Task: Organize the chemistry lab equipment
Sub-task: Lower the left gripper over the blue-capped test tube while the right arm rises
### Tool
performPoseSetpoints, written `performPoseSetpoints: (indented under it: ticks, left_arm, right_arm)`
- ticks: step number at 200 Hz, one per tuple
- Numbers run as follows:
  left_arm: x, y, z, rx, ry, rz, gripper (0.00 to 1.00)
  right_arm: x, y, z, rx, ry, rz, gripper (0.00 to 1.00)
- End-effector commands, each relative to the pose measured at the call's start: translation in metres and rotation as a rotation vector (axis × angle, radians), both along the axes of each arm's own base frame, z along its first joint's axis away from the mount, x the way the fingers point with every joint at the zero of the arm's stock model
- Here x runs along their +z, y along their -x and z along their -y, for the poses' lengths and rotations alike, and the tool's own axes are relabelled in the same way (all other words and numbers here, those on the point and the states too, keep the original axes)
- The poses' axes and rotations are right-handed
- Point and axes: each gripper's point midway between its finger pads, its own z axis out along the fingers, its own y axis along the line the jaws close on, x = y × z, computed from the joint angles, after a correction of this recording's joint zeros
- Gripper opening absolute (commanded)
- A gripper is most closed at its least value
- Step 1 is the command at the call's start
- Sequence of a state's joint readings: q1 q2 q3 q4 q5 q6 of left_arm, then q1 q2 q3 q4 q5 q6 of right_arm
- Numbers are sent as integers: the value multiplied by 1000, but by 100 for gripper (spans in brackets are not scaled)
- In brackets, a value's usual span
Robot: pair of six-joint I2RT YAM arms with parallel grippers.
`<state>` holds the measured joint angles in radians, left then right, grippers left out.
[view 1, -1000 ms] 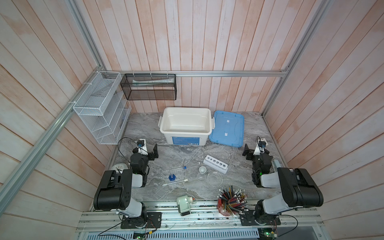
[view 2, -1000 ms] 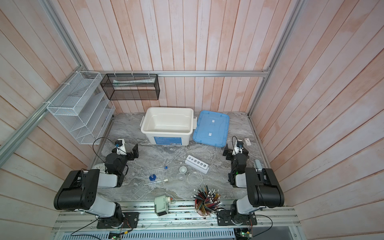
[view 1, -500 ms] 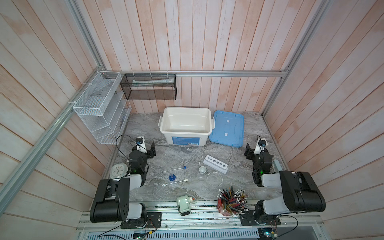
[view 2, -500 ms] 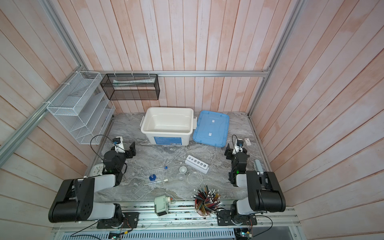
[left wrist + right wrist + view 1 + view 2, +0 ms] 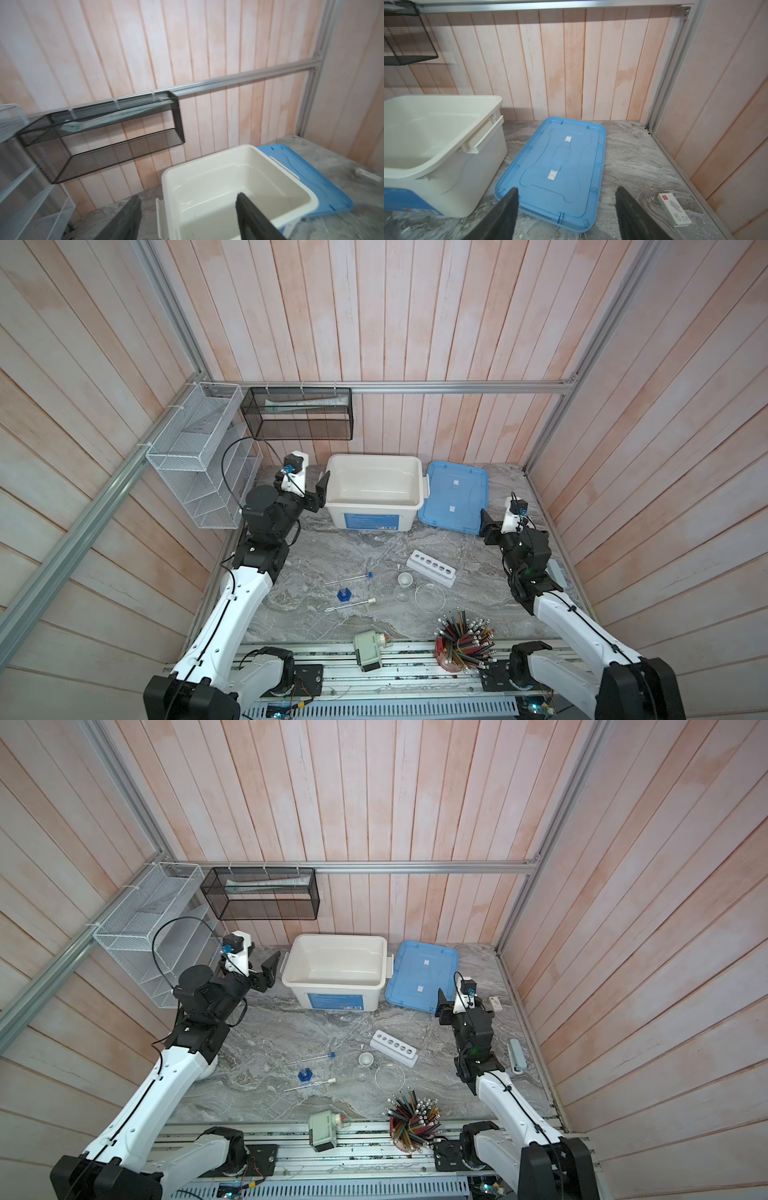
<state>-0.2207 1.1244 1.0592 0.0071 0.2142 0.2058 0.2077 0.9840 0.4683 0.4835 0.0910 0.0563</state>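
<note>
In a top view the white rack (image 5: pixel 431 568), blue-capped tube (image 5: pixel 347 578), white-capped tube (image 5: pixel 351 605), clear dishes (image 5: pixel 429 597) and tiny cup (image 5: pixel 405 580) lie scattered on the bench (image 5: pixel 332 547), well apart from both arms. In the left wrist view the left end effector (image 5: pixel 187 199) hangs spread and empty at the white bin (image 5: pixel 207 176), probably the tidy-up destination. In the right wrist view the right end effector (image 5: pixel 566 191) is likewise spread, empty, above the blue lid (image 5: pixel 575 182).

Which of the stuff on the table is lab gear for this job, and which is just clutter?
Job:
rack, blue-capped tube, white-capped tube, blue-based cylinder, large dish, small dish, white cup.

Lying about:
pencil cup, sharpener, white box.
</note>
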Motion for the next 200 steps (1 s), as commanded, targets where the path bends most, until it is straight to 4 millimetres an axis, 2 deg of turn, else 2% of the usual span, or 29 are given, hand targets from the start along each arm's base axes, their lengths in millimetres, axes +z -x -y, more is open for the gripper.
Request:
performPoseSetpoints:
  ticks: [1,40,56,76,107,149,177,200]
  left_arm:
    - [-86,24,32,-186,-272,-308,70]
    - [-127,36,33,-246,-411,-439,61]
    - [-148,42,26,-216,-488,-470,60]
    - [-160,47,18,-177,-499,-470,58]
    - [-194,56,0,-117,-551,-554,59]
    - [-196,50,-27,-37,-506,-531,59]
    - [-232,60,-40,-45,-575,-613,61]
    - [-249,72,-39,-122,-604,-640,62]
  right_arm:
    - [6,12,-13,46,-18,-50,74]
    - [31,25,-23,107,-57,-22,73]
    - [34,27,-23,111,-63,-21,73]
    - [35,29,-25,122,-75,-16,72]
    - [32,26,-31,148,-87,-23,72]
    - [22,24,-38,183,-98,-53,71]
    - [15,25,-40,194,-108,-58,71]
    - [8,22,-45,211,-115,-84,71]
